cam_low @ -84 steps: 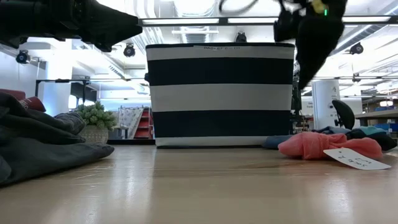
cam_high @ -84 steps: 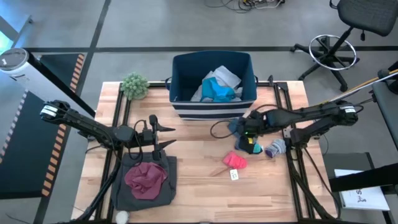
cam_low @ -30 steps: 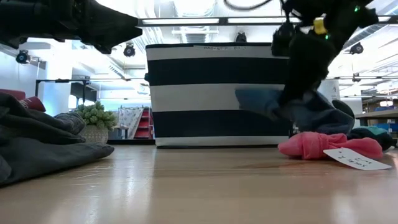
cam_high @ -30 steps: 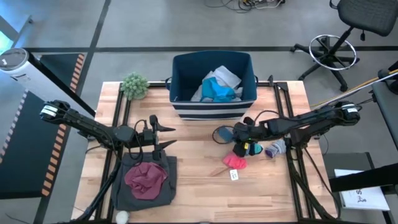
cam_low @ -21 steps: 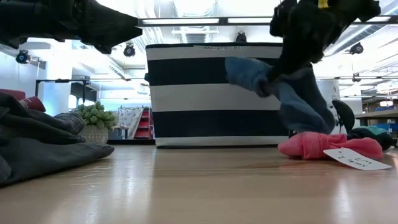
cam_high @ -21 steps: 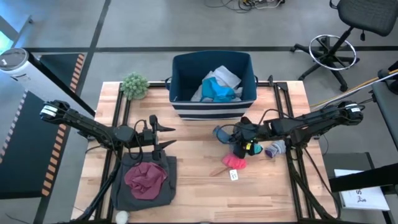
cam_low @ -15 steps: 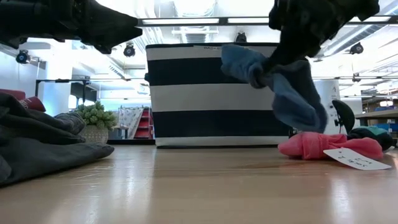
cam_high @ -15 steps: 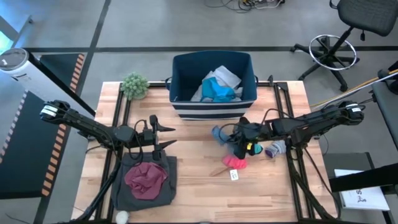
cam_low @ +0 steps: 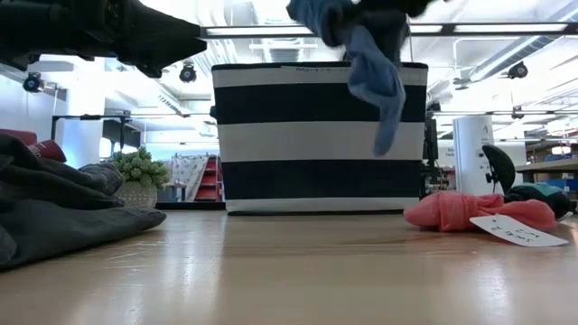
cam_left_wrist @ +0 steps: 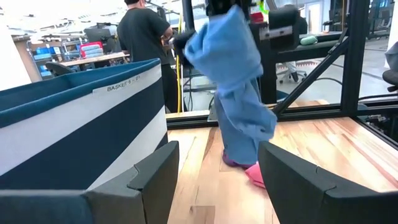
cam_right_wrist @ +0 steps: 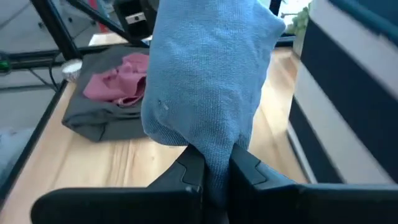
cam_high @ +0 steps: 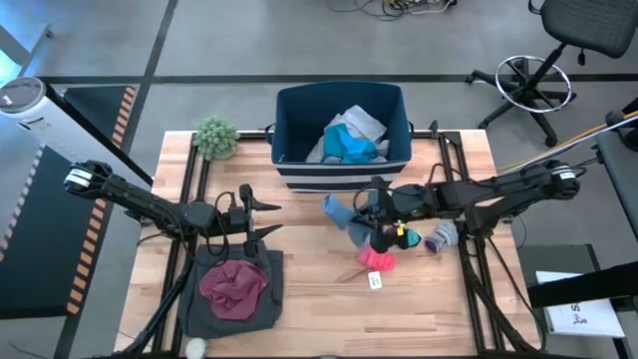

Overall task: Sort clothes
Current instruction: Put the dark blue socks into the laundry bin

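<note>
In front of the striped bin [cam_high: 342, 165]: blue sock lifted clear of the table [cam_high: 319, 299].

The right gripper [cam_high: 371, 212] is clamped on the blue sock [cam_high: 340, 214], which hangs free. Judgement: carry it high enough to clear the pink garment [cam_high: 377, 258] below. The left gripper [cam_high: 261, 218] waits, fingers half open, above the grey garment [cam_high: 231, 294].

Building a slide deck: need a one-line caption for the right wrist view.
Right gripper pinches a light blue sock above the wooden table.
</note>
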{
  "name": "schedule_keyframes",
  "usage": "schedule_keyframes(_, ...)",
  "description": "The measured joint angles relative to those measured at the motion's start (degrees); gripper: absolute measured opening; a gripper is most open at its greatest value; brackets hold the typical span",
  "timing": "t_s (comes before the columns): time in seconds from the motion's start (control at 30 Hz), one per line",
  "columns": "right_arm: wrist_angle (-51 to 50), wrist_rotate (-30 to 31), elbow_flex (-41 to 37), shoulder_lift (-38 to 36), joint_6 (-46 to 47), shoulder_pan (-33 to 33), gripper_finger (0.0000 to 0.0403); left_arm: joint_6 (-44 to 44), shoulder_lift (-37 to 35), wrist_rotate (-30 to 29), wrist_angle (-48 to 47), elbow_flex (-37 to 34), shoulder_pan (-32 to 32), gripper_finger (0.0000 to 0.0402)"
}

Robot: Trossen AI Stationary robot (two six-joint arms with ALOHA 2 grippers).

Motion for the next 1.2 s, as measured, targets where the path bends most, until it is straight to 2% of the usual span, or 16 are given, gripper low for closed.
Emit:
schedule_keyframes(0.2,-4.6,0.8,11.7,2.1,-9.2,-0.4,0.0014,0.0,0.0,0.0,0.3,0.0,0.0,0.0208)
schedule_keyframes(0.37,-11.4,5.0,22.2,5.2,-16.8,-3.0,0.0014,-0.2,0.0,0.0,-0.4,0.0,0.0,0.0208)
schedule_keyframes(0.5,-16.2,6.4,29.6,8.3,-21.0,-7.5,0.0014,-0.2,0.0,0.0,-0.4,0.0,0.0,0.0207)
schedule_keyframes(0.77,-16.2,6.4,42.6,14.9,-27.4,-20.3,0.0014,-0.4,0.0,0.0,-0.7,0.0,0.0,0.0207)
schedule_keyframes(1.03,-21.0,2.8,53.0,24.0,-30.8,-31.0,0.0014,-0.1,0.0,0.0,-0.7,0.0,0.0,0.0207)
schedule_keyframes(1.1,-25.0,2.1,55.1,26.7,-30.9,-33.1,0.0014,-0.1,0.0,0.0,-0.6,0.0,0.0,0.0207)
schedule_keyframes(1.2,-32.3,-2.9,57.2,30.5,-31.1,-35.7,0.0016,-0.1,0.0,0.0,-0.7,0.0,0.0,0.0207)
